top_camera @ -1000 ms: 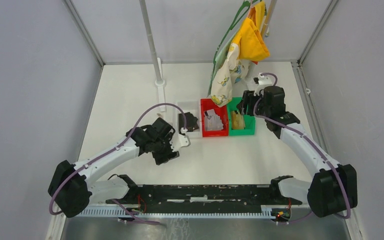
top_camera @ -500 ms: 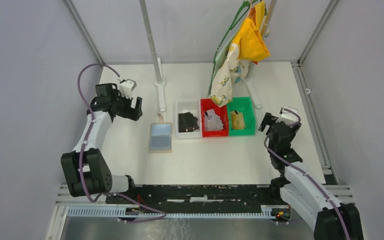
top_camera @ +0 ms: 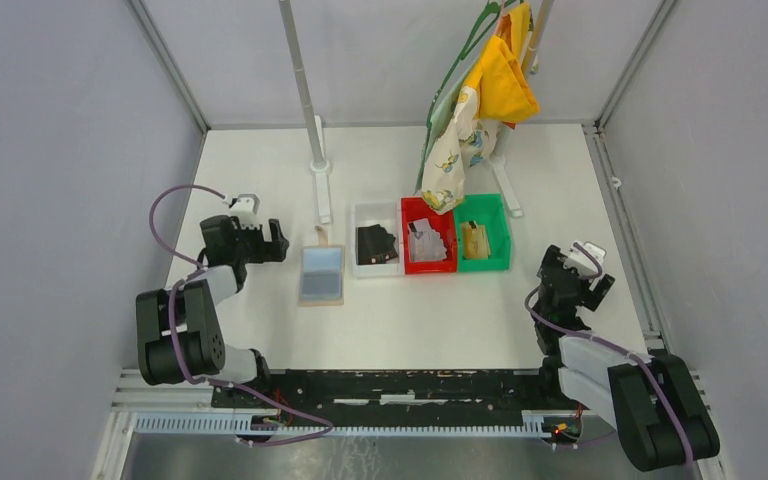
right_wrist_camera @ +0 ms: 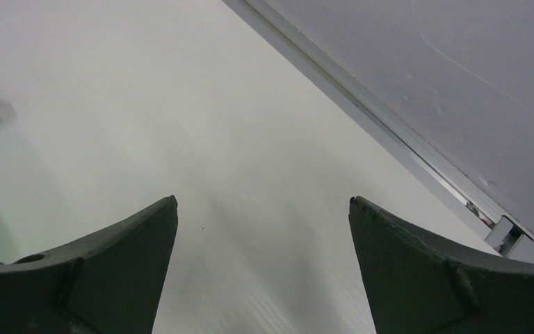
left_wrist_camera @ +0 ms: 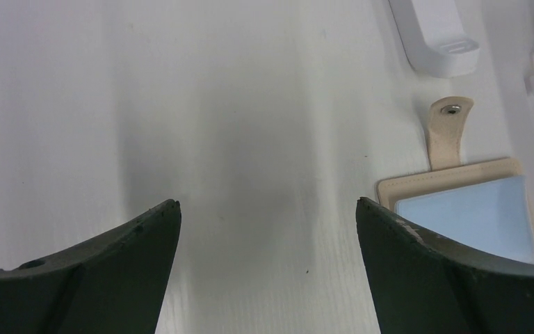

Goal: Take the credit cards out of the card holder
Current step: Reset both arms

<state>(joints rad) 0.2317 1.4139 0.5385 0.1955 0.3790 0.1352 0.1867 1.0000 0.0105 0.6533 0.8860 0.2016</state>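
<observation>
A tan leather-like card holder (top_camera: 321,275) is seen lying flat on the white counter (top_camera: 410,320), left of its middle; a pale blue-grey panel is turned upward within a stitched tan border, and a small tan strap tab (left_wrist_camera: 448,129) with a metal snap is pointed toward the far edge; whether anything is tucked inside cannot be told.

Three small bins are set in a row near the counter's middle, touching side by side; the white bin (top_camera: 375,212), just right of the holder, is occupied by a black lumpy object (top_camera: 375,243); in the red bin (top_camera: 430,268) thin pale grey-white credit cards (top_camera: 426,243) are heaped; a small tan-yellow item (top_camera: 475,240) is held in the green bin (top_camera: 485,266).

The left gripper (top_camera: 278,241) is held near the left edge, just left of the holder, its dark fingers (left_wrist_camera: 111,271) spread wide over bare counter with nothing between them; the right gripper (top_camera: 575,272) is placed near the right edge, its jaws likewise wide and holding nothing.

Yellow and patterned cloths (top_camera: 500,85) are hung at the far edge; a white post (top_camera: 305,90) is stood near the far-left corner.
</observation>
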